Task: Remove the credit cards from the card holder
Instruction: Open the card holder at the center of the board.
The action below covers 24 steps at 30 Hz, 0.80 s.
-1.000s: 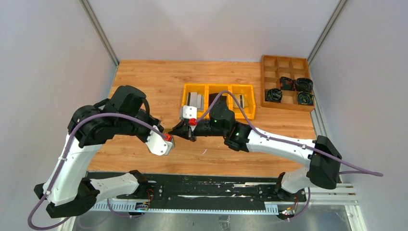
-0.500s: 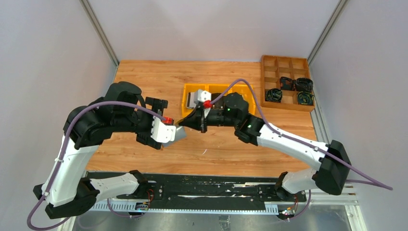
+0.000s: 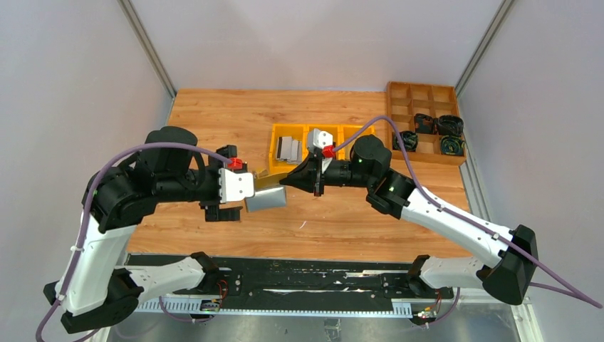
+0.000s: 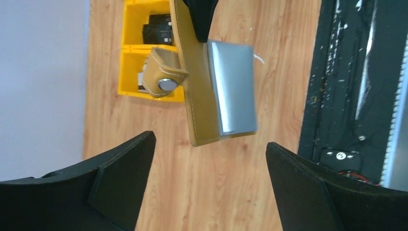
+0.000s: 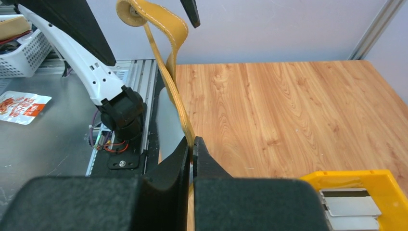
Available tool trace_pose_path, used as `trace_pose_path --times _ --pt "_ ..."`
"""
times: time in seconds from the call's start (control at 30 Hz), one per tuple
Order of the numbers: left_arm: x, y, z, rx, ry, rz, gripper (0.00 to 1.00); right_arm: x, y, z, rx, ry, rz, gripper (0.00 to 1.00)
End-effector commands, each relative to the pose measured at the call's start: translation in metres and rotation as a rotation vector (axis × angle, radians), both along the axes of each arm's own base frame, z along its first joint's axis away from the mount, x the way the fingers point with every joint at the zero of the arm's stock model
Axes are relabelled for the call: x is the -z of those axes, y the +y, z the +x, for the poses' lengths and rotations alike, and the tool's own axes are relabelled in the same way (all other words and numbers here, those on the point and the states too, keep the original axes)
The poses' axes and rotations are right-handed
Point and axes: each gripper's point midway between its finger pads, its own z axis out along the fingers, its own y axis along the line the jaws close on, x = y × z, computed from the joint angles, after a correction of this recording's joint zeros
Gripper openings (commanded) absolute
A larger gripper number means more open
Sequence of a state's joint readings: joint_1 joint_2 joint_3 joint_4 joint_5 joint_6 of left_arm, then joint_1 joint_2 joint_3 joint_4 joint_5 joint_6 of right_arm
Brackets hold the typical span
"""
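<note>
Above mid-table, the right gripper (image 3: 286, 181) pinches the card holder (image 4: 197, 91); left gripper (image 4: 210, 142) gapes.

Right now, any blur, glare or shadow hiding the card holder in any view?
Top external: even light, sharp, only soft shadows on the table; card holder small but clear. Left wrist: holder in focus, mild sheen on its silver side, nothing blown out. Right wrist: right end effector, close to the lens, looks soft; the holder edge it pinches is sharp.
</note>
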<state>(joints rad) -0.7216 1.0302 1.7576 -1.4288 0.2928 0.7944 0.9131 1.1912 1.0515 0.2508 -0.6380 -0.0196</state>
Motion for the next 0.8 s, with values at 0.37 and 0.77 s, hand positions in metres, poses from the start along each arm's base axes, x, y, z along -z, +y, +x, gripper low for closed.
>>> trace_pose_path --times 0.37,0.77 --pt "-0.011 -0.045 0.009 -0.081 0.155 -0.243 0.35 -0.049 -0.012 -0.022 -0.072 0.015 0.112 0.0" --pt "-0.028 -0.065 0.005 -0.096 0.348 -0.361 0.0 -0.065 -0.015 -0.033 -0.119 0.026 0.161 0.42"
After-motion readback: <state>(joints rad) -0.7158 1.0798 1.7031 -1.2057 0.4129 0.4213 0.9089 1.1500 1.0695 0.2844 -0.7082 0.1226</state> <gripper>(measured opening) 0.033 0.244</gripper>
